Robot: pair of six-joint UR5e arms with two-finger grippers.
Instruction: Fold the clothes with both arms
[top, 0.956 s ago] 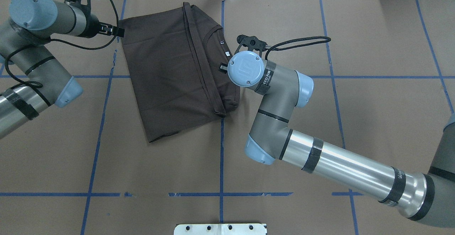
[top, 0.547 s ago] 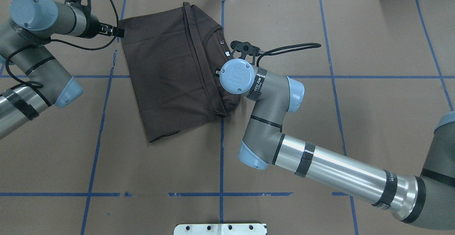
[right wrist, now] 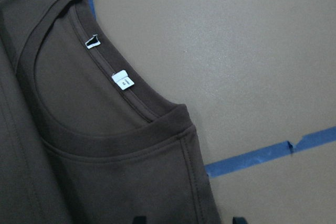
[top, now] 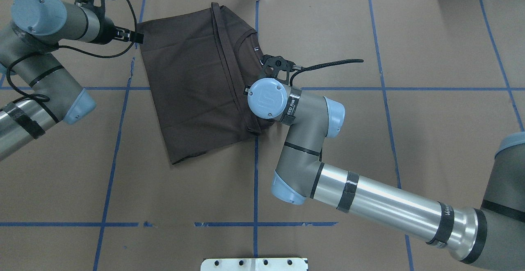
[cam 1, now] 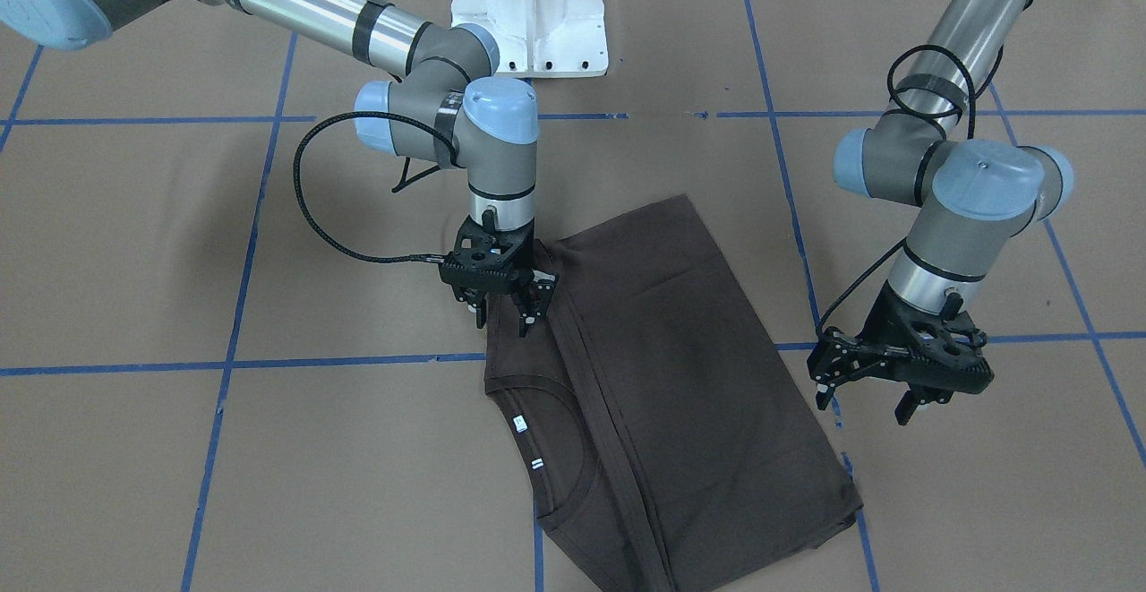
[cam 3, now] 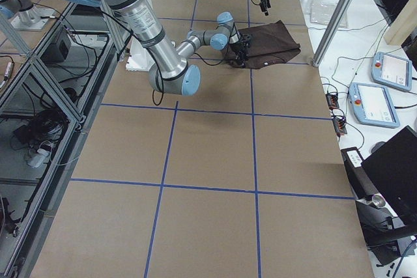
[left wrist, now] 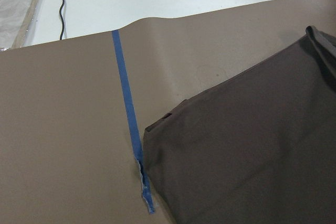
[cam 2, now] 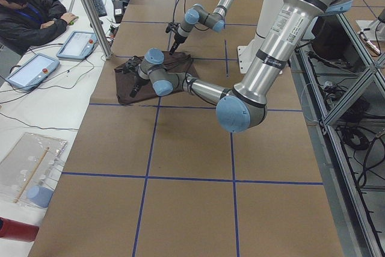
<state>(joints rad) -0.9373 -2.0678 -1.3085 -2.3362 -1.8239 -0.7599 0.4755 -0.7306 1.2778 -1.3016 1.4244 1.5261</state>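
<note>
Straddling T-shirt (cam 1: 680, 377) shoulder edge, right gripper (cam 1: 503, 319) spread | left gripper (cam 1: 861, 399) spread beside hem

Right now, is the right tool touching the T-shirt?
Cannot tell: the front-facing view shows the right tool at the T-shirt edge, but neither contact nor gap plainly.

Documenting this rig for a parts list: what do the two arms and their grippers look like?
The left arm and right arm are alike: silver-grey tubes, light blue joint caps, black bands. The left gripper and right gripper are black, two-fingered, each fed by a looping black cable.
</note>
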